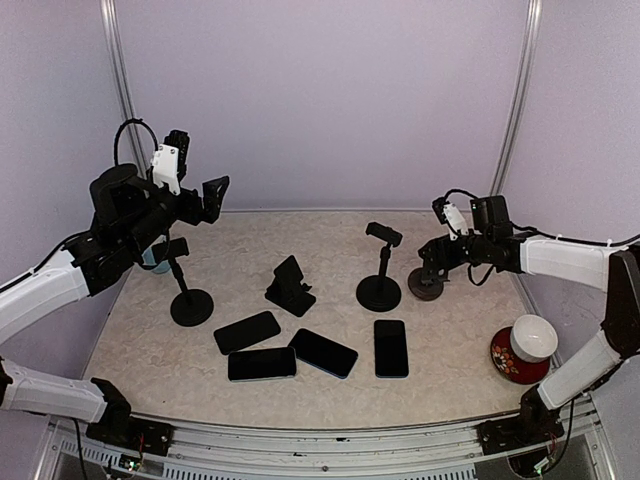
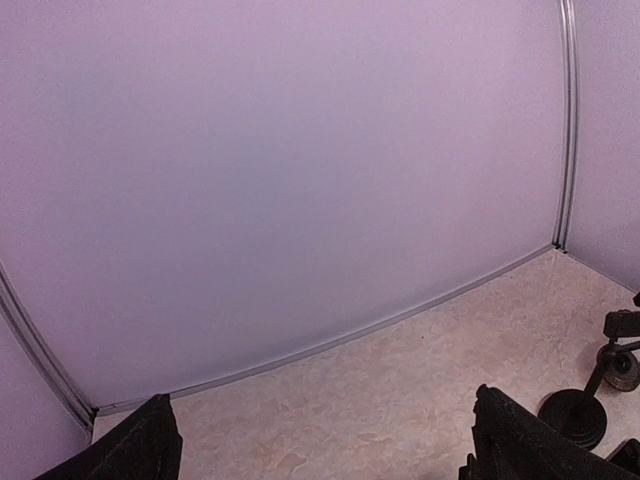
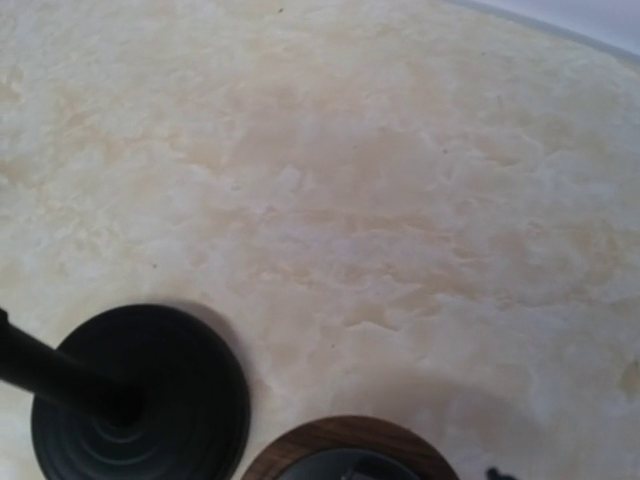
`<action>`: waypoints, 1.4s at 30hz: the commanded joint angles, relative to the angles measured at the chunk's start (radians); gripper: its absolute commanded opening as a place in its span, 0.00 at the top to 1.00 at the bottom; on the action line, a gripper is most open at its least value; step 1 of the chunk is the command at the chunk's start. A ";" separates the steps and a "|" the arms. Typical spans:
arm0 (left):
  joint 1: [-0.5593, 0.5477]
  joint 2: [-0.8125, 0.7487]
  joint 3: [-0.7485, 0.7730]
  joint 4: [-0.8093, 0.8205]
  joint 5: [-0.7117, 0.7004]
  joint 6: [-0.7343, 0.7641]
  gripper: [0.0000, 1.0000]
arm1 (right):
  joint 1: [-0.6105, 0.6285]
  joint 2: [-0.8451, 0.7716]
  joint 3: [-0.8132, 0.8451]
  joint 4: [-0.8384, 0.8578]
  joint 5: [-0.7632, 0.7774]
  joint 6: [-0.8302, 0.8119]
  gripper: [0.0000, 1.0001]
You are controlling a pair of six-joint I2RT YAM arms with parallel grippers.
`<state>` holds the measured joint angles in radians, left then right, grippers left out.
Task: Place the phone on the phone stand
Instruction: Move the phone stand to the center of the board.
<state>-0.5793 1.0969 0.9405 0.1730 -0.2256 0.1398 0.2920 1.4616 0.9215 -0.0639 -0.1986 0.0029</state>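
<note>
Lavender walls (image 1: 320,100) close in a pale, marbled desk (image 1: 450,385). The right hand (image 1: 429,270) hangs low over a small wooden disc (image 1: 425,287). Just to that hand's left stands the round base of a pole stand (image 1: 379,292).

The nearest phone (image 1: 391,348) lies flat on the desk, back toward the arm's own base from the right hand and a little to its left. It rests near the stand's base, on the side facing the arms. Its long axis runs from the near edge toward the back wall, so the short sides face the arm. I judge the right arm the better placed for this phone: the reach is a short pull back and down.

I cannot tell whether the right hand is open or closed. Its wrist view shows only desk, stand base and disc rim, and from above it is one dark shape. No phone is in it.

The left hand (image 1: 198,172) is raised well above the desk and aimed at the back wall. Its fingers (image 2: 150,445) are spread wide with nothing between them. A second pole stand (image 1: 190,300) stands below it. The three other phones (image 1: 262,364) lie flat below that hand and to its right, well apart from it.
</note>
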 commanded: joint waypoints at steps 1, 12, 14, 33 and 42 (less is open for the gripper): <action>-0.008 0.003 -0.009 0.026 -0.009 0.014 0.01 | -0.010 0.014 0.036 0.045 -0.031 -0.018 0.32; -0.009 0.005 -0.008 0.026 -0.011 0.016 0.01 | -0.008 0.066 0.055 0.017 -0.004 -0.021 0.31; -0.011 0.004 -0.008 0.026 -0.012 0.016 0.01 | -0.009 0.077 0.056 0.011 0.012 -0.020 0.30; -0.011 0.007 -0.009 0.028 -0.015 0.019 0.01 | -0.007 0.083 0.094 -0.056 0.038 0.006 0.07; -0.012 0.012 -0.009 0.027 -0.015 0.019 0.01 | 0.054 -0.068 0.083 -0.139 0.174 0.035 0.00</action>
<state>-0.5842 1.1046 0.9401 0.1730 -0.2272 0.1440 0.3119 1.4769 0.9905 -0.1555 -0.0994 0.0185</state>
